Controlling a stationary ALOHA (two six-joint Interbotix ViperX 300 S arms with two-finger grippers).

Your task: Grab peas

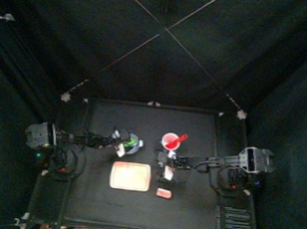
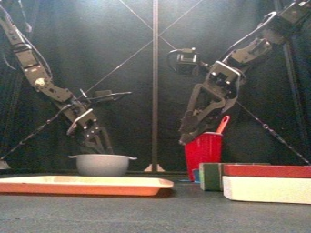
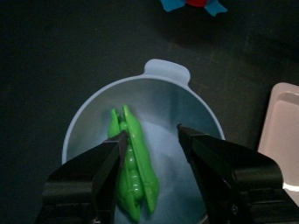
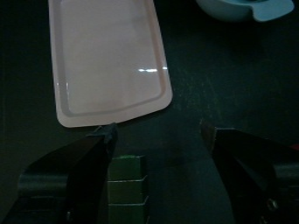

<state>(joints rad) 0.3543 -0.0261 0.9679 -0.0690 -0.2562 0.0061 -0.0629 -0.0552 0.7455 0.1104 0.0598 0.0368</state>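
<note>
The peas (image 3: 135,162) are bright green pods lying in a pale bowl (image 3: 176,96). In the top view the peas (image 1: 131,142) show as a green spot left of the table's middle. My left gripper (image 3: 158,175) is open and hangs just above the bowl, one jaw on each side of the pods, not touching them. In the front view the left gripper (image 2: 94,139) hangs over the grey bowl (image 2: 102,165), whose wall hides the peas. My right gripper (image 4: 163,171) is open and empty, hanging over the table right of the middle (image 1: 179,166).
A red cup (image 2: 206,153) stands behind the right gripper (image 2: 192,135). A salmon-pink board (image 1: 132,176) lies at the front middle. A small green block (image 4: 126,179) lies under the right gripper. A red-and-white box (image 2: 267,182) lies at the front right.
</note>
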